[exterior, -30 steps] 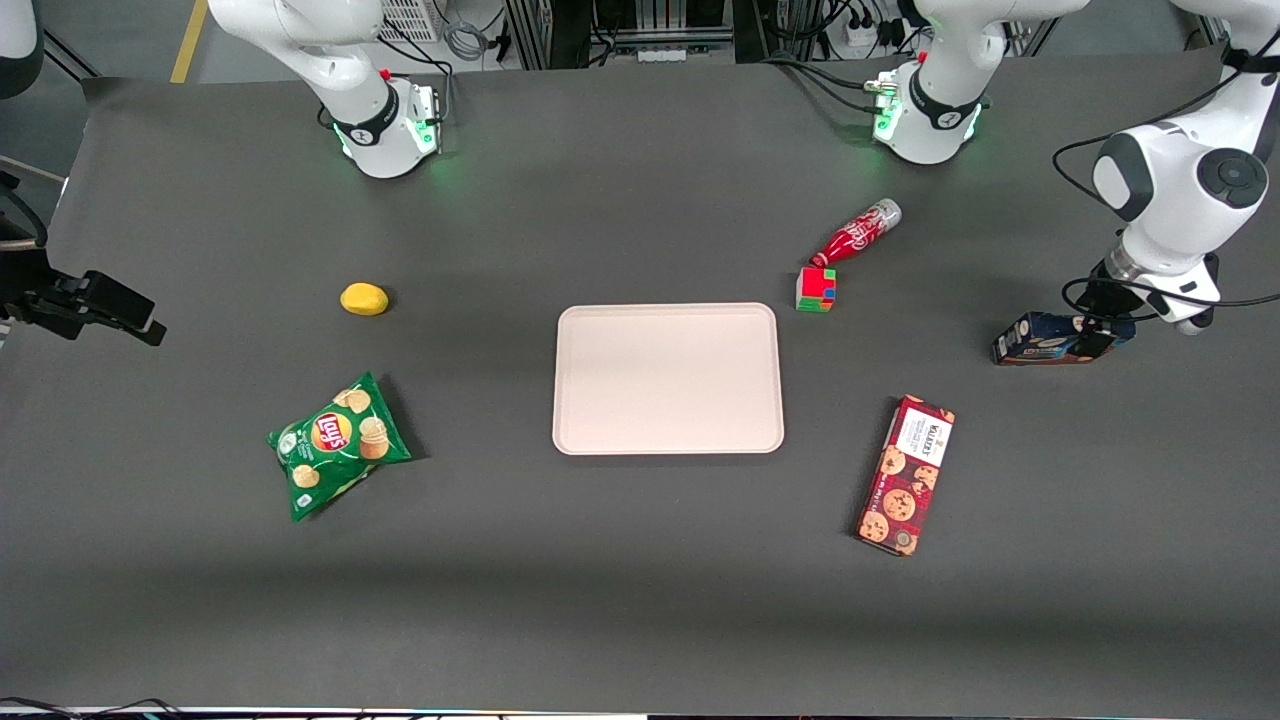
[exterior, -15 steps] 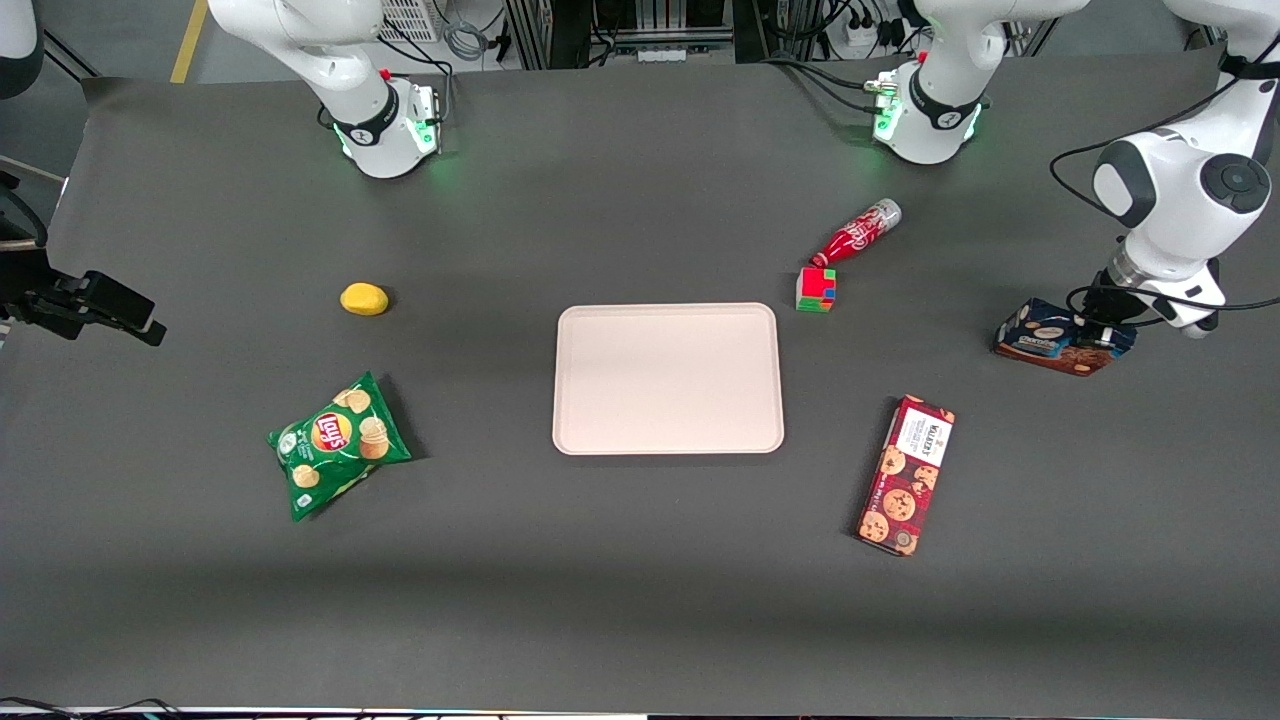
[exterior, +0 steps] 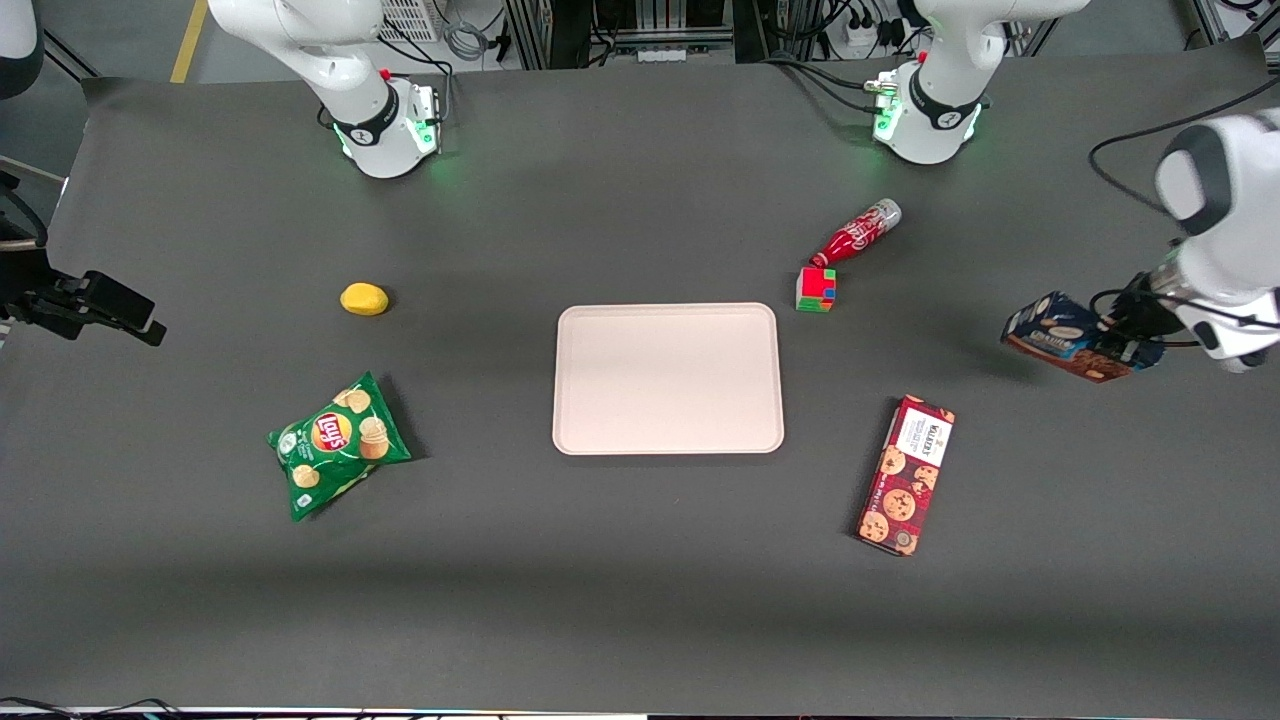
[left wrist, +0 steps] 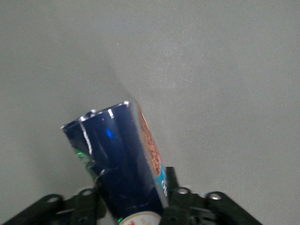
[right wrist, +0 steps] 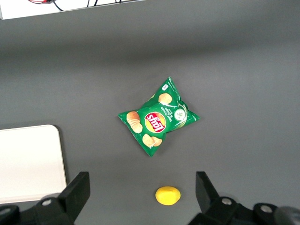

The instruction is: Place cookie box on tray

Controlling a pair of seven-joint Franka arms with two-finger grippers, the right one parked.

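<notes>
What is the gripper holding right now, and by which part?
The gripper holds the cookie box by one end, fingers on its two long faces, lifted above the table toward the working arm's end.

On the worktop (exterior: 640, 600) I count two cookie cartons: one navy cookie box (exterior: 1060, 335), raised off the surface in the gripper (exterior: 1125, 335), and one longer red box (exterior: 906, 475). There is one tray (exterior: 668, 378), one green crisp bag (exterior: 337, 443), one yellow lemon-like fruit (exterior: 364, 298), one red bottle (exterior: 856, 233) lying down, and one colour cube (exterior: 816, 289).
</notes>
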